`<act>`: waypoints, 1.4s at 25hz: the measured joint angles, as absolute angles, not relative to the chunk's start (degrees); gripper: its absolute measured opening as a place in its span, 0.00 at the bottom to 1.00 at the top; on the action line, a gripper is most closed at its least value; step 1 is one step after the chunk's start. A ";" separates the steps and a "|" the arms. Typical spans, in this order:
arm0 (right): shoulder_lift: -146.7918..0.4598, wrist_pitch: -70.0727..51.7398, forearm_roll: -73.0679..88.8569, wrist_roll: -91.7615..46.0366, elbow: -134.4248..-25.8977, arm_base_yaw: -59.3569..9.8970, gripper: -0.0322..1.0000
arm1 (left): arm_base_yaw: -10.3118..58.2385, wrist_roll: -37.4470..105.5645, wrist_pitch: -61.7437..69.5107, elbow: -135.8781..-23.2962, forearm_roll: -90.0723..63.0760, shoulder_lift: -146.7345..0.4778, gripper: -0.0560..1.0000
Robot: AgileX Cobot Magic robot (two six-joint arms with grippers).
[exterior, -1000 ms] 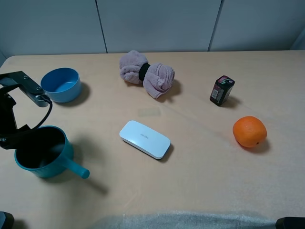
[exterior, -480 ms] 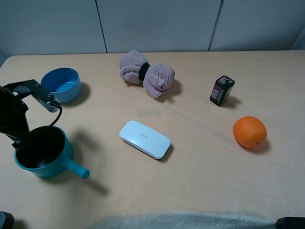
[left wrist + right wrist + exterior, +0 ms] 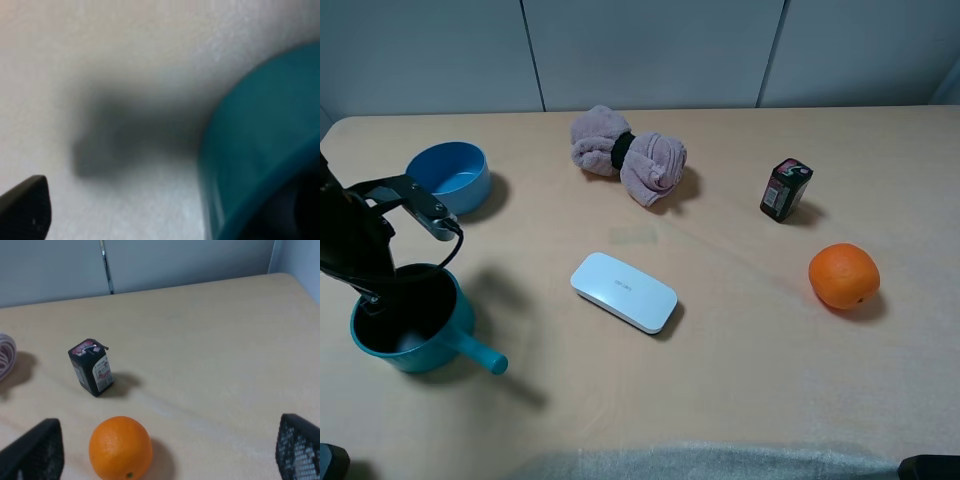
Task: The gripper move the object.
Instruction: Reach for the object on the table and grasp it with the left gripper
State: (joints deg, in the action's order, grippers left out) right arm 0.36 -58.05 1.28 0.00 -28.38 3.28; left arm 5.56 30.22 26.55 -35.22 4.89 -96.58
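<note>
The pan (image 3: pixel 425 345) stands upright at the left front of the surface (image 3: pixel 740 380), its handle (image 3: pixel 480 352) pointing right and forward. It looks rigid, small and fairly light, with a smooth wall that may slip. A pinch across the rim, one finger inside and one outside, seems steadier than taking the handle, which would let the bowl end sag. The left gripper (image 3: pixel 365 285) hangs at the pan's far rim, spread wide and grasping nothing. The right gripper (image 3: pixel 167 447) is likewise released and empty. Counted: one pan, one bowl (image 3: pixel 448 175), one cloth (image 3: pixel 628 155), one case (image 3: pixel 623 291), one carton (image 3: pixel 785 188), one orange (image 3: pixel 843 275).
</note>
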 joint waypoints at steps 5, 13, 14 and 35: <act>0.36 -58.05 1.28 0.00 -28.38 3.28 0.68 | 5.71 29.44 25.91 -35.48 4.84 -97.44 0.99; 0.36 -58.05 1.28 0.00 -28.38 3.28 0.68 | 5.71 29.22 25.88 -35.70 4.84 -97.44 0.99; 0.36 -58.05 1.28 0.00 -28.38 3.28 0.68 | 5.71 29.22 25.88 -35.70 4.84 -97.44 0.99; 0.36 -58.05 1.28 0.00 -28.38 3.28 0.68 | 5.71 29.22 25.70 -35.70 4.84 -97.71 0.74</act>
